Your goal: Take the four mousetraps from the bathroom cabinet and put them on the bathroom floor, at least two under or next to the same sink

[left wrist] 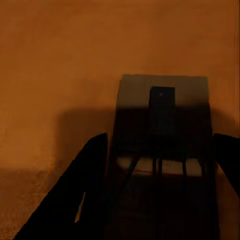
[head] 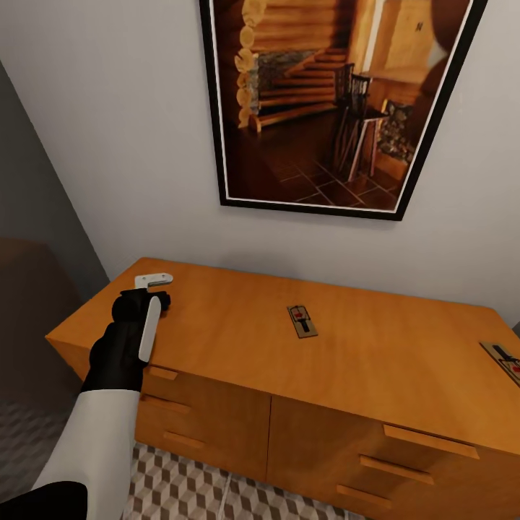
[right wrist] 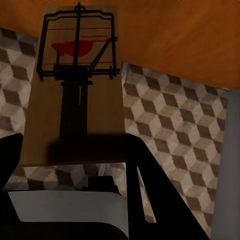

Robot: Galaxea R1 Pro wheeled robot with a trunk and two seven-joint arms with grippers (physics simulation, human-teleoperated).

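Left wrist view is showing the left gripper [left wrist: 159, 165] straddling a mousetrap [left wrist: 162, 145] on the cabinet top [left wrist: 55, 60]; in this dim light I cannot tell whether the fingers are clamping yet. The right gripper [right wrist: 70, 165] is gripping another trap [right wrist: 75, 95] above the patterned floor [right wrist: 170, 125]. Two more are lying on the cabinet, one at centre [head: 302, 321], one at the right edge [head: 504, 360]. Pickup seems to be underway; next, probably securing the grasp, lifting, then turning toward the sink.
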